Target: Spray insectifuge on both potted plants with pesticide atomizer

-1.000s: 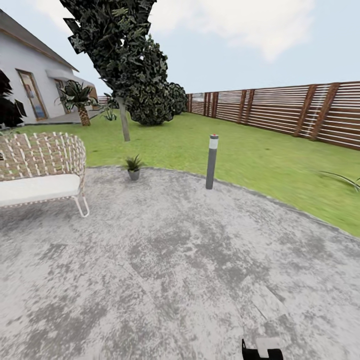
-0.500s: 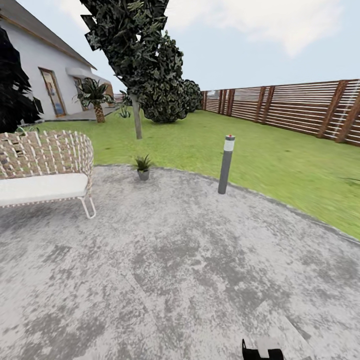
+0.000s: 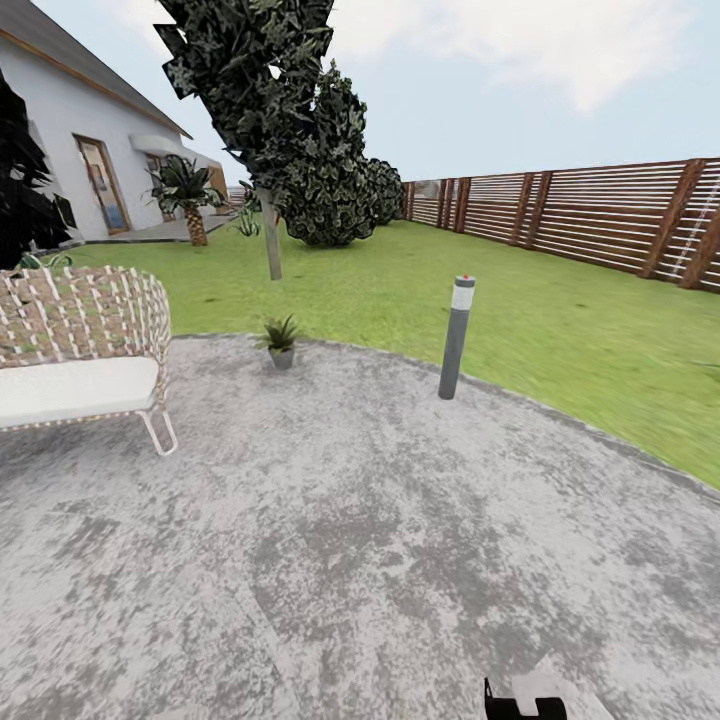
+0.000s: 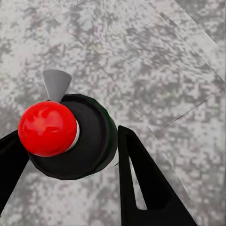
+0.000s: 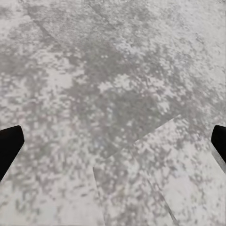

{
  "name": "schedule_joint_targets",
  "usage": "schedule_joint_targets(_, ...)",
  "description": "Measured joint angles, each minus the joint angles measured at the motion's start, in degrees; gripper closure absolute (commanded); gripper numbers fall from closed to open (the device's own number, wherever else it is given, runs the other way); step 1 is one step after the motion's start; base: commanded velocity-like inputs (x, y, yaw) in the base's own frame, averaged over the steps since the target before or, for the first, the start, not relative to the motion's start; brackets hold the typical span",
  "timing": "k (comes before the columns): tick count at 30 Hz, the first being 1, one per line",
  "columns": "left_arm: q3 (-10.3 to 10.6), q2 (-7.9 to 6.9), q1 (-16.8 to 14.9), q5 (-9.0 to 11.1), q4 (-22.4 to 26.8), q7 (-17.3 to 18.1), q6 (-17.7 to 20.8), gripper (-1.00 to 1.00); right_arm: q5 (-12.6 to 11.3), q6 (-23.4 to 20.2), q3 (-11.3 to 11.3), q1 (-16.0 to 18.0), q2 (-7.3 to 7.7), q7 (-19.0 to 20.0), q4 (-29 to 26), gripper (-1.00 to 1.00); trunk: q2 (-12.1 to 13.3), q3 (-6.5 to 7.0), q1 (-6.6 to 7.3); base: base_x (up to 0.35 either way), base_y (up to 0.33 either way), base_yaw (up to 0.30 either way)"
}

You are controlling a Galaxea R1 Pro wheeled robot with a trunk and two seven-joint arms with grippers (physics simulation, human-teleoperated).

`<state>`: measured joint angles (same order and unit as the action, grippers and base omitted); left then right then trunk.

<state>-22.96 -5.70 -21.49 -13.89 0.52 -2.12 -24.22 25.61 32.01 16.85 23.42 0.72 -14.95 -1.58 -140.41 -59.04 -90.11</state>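
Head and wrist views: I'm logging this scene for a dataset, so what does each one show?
potted plant: one, green leaves in a grey pot, at the patio's far edge
patio: one, mottled grey, round, underfoot
lamp post: one, grey with a pale band, on the patio rim
chair: one, woven with a white cushion, left side of the patio
lawn: green, beyond the patio
fence: brown slats, along the right
tree: one, dark, leaning, behind the plant
palm: one, by the house
house: white, far left
sprayer: one, black with a red top, between the left gripper's fingers
left gripper: black, closed on the sprayer
right gripper: black, open, over the paving
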Motion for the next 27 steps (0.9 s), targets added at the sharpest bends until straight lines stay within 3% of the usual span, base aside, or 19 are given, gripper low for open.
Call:
schedule_joint_targets(11,0.0,0.00,0.0,0.0,0.0,0.0,0.0,1.00,0.0,-0.1,0.0,0.0,-0.02,0.0,0.0,-1.00,0.0,-0.42,0.00,0.337,0.000,0.166)
schedule_joint_targets(27,-0.1,-0.05,0.0,0.0,0.0,0.0,0.0,1.00,0.0,-0.1,0.0,0.0,-0.05,0.0,0.0,-1.00,0.0,-0.52,0.00,0.337,0.000,0.055)
